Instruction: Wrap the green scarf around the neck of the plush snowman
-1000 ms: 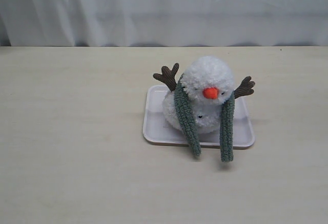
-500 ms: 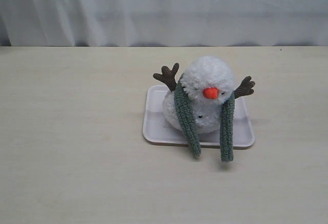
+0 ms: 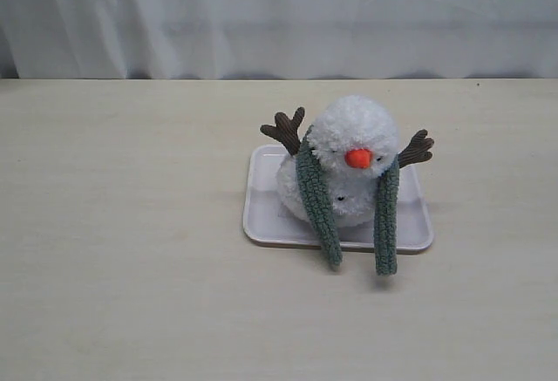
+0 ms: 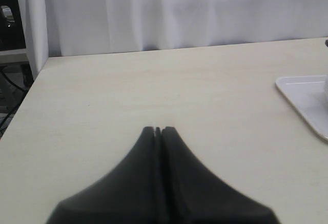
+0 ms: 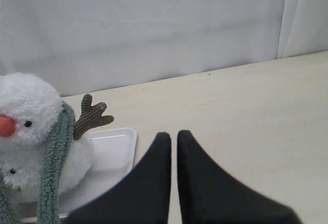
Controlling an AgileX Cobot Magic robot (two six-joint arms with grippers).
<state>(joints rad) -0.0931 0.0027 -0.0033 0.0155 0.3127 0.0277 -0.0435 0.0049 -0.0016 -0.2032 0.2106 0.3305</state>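
Observation:
The plush snowman (image 3: 353,141) sits on a white tray (image 3: 261,211), leaning a little, orange nose toward the camera. The green scarf (image 3: 317,202) is draped round the back of its neck. Both scarf ends hang down the front, and the right end (image 3: 385,220) reaches past the tray's front edge. The right wrist view shows the snowman (image 5: 23,108) with the scarf (image 5: 54,167) beside its head. My right gripper (image 5: 173,134) is shut and empty, off to the tray's side. My left gripper (image 4: 158,129) is shut and empty over bare table, away from the tray (image 4: 307,98).
A white curtain (image 3: 279,15) hangs behind the table's far edge. The left wrist view shows the table's corner and side edge (image 4: 31,88), with dark equipment beyond. Neither arm shows in the exterior view.

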